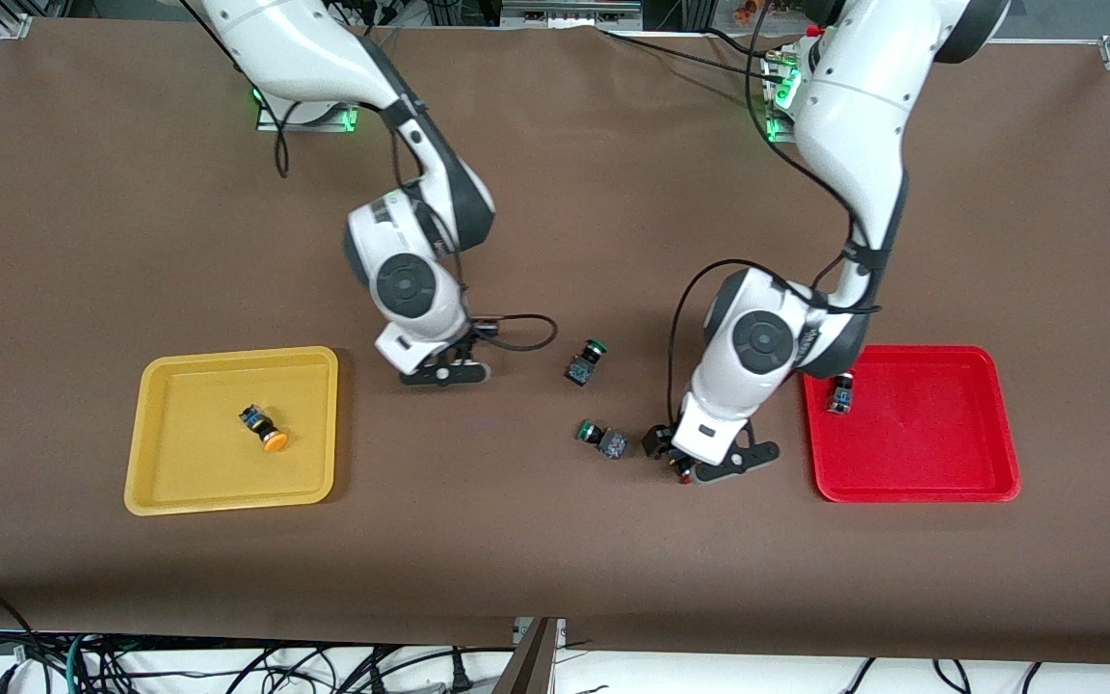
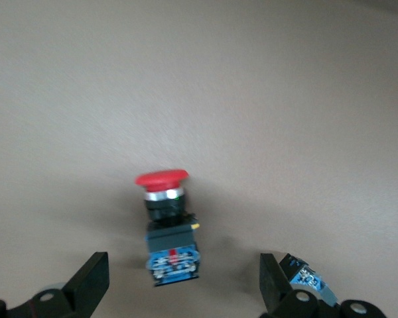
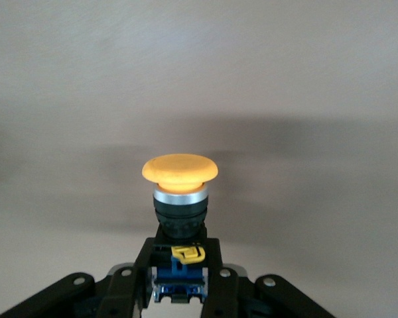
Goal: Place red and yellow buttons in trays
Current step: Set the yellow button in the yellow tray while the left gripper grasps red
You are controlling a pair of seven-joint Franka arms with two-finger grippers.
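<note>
Fingers [image 3: 220, 291] of the right gripper [image 3: 179, 291] clamp a yellow-capped button [image 3: 180, 199] over brown table [image 1: 555, 559]

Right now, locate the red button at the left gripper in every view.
Front view: red button mostly hidden under the left gripper, between a green-capped switch and the red tray.
Left wrist view: centre of the picture, between the open fingers.
Right wrist view: not in it.
Shared landmark: the brown table.
</note>
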